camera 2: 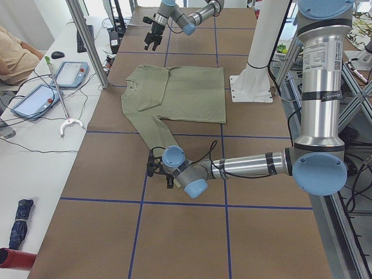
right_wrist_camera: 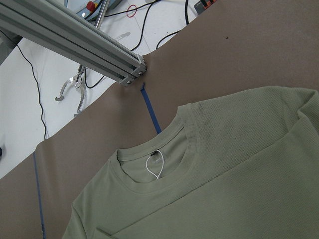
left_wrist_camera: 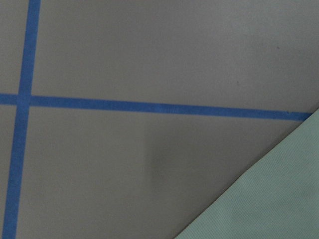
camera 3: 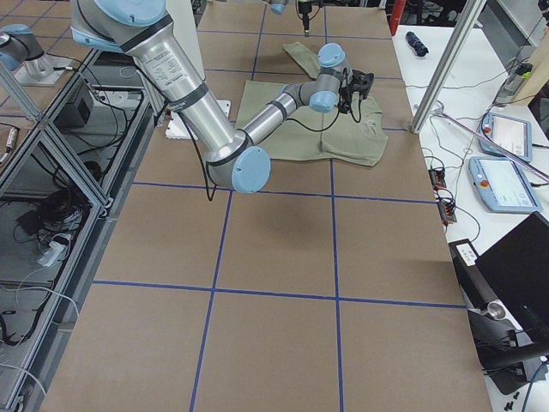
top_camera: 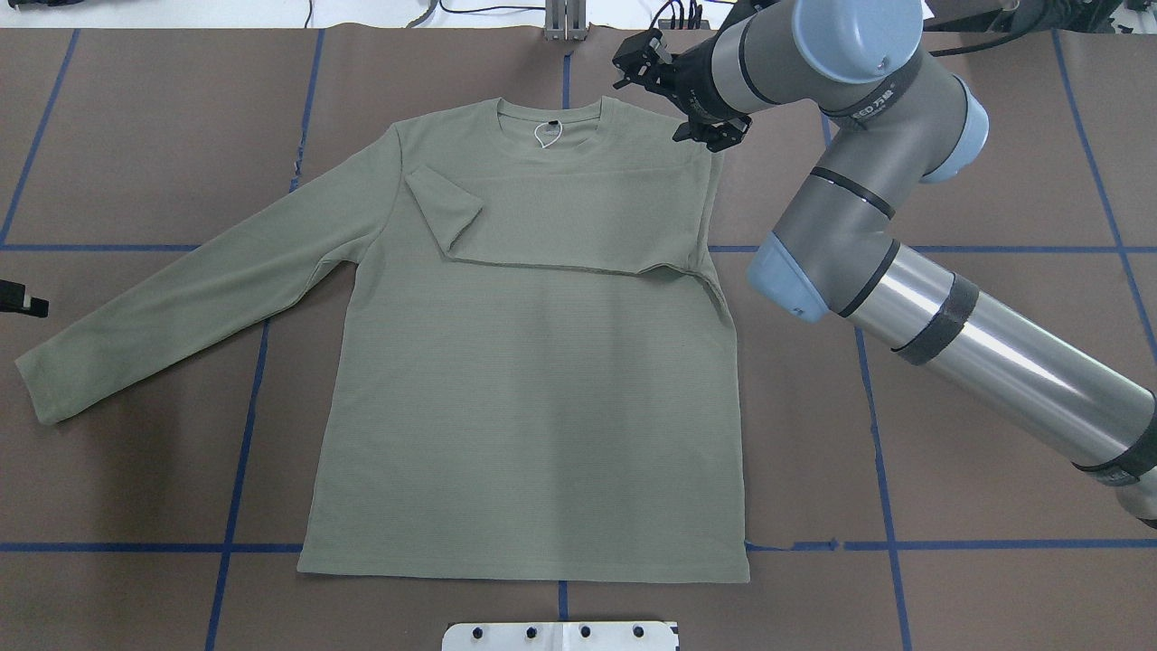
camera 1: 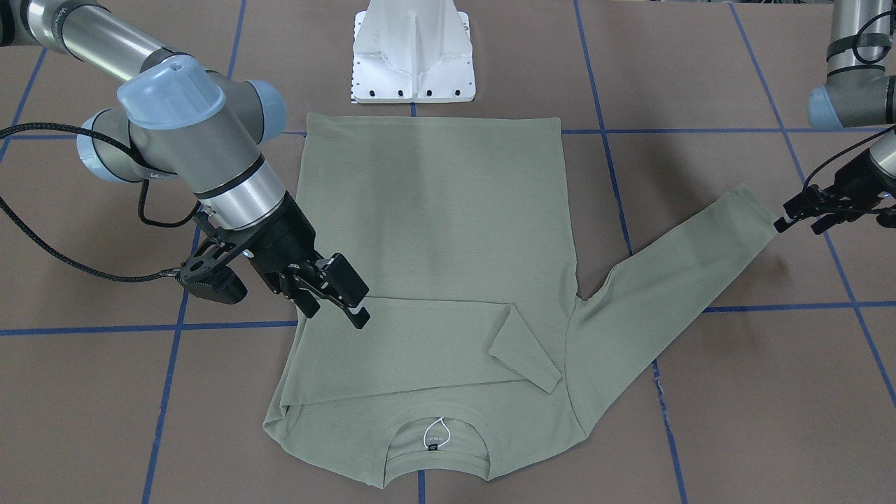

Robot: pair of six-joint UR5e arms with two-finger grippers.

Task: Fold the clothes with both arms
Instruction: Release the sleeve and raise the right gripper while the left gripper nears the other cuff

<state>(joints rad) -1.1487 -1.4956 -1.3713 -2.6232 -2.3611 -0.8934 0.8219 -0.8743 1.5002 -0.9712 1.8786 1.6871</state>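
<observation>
The sage-green shirt (top_camera: 524, 380) lies flat on the table, collar and black neck label (top_camera: 547, 136) on the far side from the robot. One sleeve (top_camera: 560, 217) is folded across the chest. The other sleeve (top_camera: 181, 298) stretches out flat toward the robot's left. My right gripper (camera 1: 336, 304) hovers open and empty over the shoulder at the folded sleeve; it also shows in the overhead view (top_camera: 710, 136). My left gripper (camera 1: 798, 225) looks open and sits low just off the outstretched sleeve's cuff (camera 1: 759, 213). The left wrist view shows only a corner of sleeve fabric (left_wrist_camera: 269, 199).
The white pedestal base (camera 1: 413, 56) stands at the shirt's hem side. Blue tape lines (top_camera: 235, 452) grid the brown table. An aluminium frame post (right_wrist_camera: 75, 40) and a side table with teach pendants (camera 2: 40, 96) lie beyond the collar side.
</observation>
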